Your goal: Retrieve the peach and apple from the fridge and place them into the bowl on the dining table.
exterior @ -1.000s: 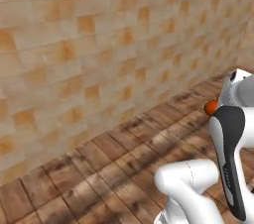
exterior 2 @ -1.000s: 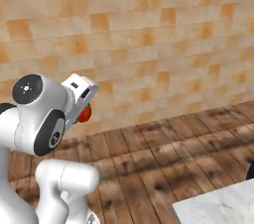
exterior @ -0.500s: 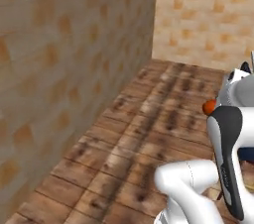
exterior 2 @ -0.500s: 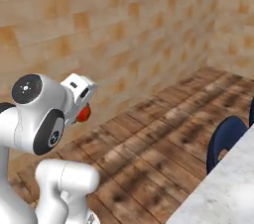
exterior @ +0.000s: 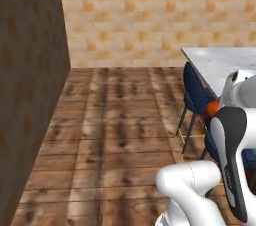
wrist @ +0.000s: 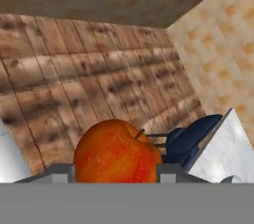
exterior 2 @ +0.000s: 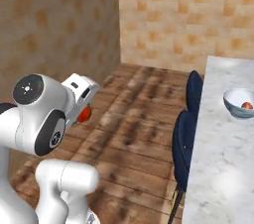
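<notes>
My gripper is shut on the apple, a deep orange-red fruit with a short stem, held up beside the arm's upper joint. From the right base view the apple shows under the white hand. In the left base view the apple peeks out behind the forearm. The pale blue bowl stands on the dining table at the right, with the peach inside it. The fridge is out of view.
Navy stools line the left edge of the marble table, and one stool stands just ahead of the arm. Wooden floor stretches to tiled walls, with a dark wall on the left.
The whole picture has swung: the base has turned, so the tiled wall slid aside and the table, stools and bowl came into view. The apple stays in the gripper.
</notes>
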